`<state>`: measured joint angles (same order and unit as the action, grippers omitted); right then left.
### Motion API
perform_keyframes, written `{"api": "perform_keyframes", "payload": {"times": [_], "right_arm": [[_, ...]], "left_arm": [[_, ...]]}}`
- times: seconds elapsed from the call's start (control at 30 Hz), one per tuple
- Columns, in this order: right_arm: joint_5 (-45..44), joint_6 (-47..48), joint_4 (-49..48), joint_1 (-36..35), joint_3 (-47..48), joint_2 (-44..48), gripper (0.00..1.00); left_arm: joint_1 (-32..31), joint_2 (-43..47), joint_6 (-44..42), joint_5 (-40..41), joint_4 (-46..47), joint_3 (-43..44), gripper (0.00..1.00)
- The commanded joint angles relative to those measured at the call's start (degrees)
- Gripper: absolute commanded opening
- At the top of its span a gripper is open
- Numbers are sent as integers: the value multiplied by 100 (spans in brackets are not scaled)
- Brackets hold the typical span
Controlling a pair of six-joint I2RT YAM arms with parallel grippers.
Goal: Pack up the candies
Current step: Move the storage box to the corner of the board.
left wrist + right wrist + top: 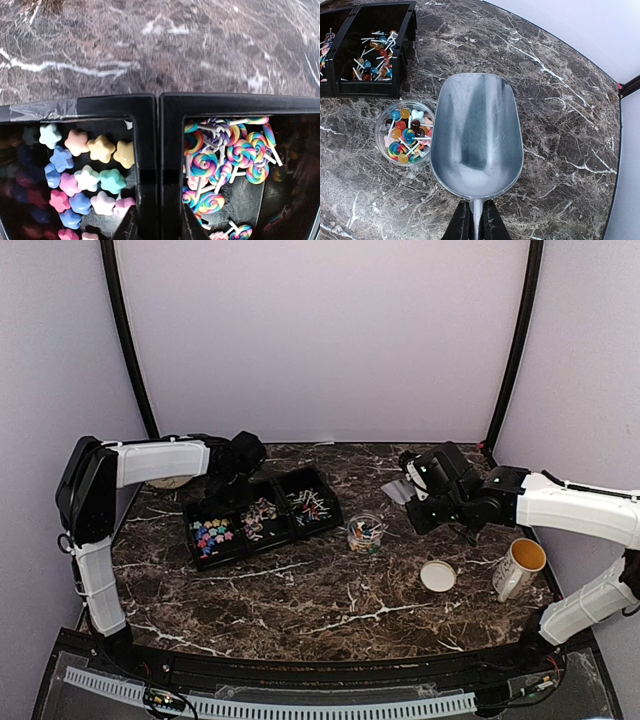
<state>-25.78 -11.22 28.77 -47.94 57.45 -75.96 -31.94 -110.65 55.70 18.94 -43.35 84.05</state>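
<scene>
The candies lie in three black bins [262,540]: pastel stars [85,170], swirl lollipops [225,160] and small round lollipops [372,50]. More candies fill a clear jar [405,132] beside the bins. My left gripper [161,225] straddles the two touching walls [150,140] between the star bin and the swirl bin, a finger pressed on each side. My right gripper [476,210] is shut on the handle of an empty metal scoop [476,135]. The scoop hangs just right of the jar, above the marble table [300,600].
A round tan lid [437,576] lies on the table at the front right of the jar. A white mug [520,565] with a yellow inside stands further right. Black frame posts and pale walls close in the back and sides.
</scene>
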Motion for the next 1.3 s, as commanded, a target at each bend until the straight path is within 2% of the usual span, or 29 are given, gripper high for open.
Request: {"api": "perform_keyframes", "payload": {"times": [0.0, 0.4, 0.8, 0.97, 1.13, 1.27], "right_arm": [[-68, -42, -124, 57, 118, 20, 0], [-387, -114, -161, 166, 98, -196, 0], [-304, 46, -563, 940, 378, -922, 0], [-264, 136, -874, 1222, 607, -1307, 0], [-259, 226, -1082, 1471, 819, -1678, 0], [-134, 314, -1292, 1654, 1053, -2019, 0]], "left_arm": [[219, -345, 69, -74, 239, 234, 17], [359, -1229, -134, -87, 465, 1199, 17], [421, -1829, -226, -89, 605, 2127, 22], [427, -1837, -291, -306, 642, 2190, 36], [426, -1772, -410, -435, 567, 2305, 59], [426, -1609, -437, -538, 523, 2289, 66]]}}
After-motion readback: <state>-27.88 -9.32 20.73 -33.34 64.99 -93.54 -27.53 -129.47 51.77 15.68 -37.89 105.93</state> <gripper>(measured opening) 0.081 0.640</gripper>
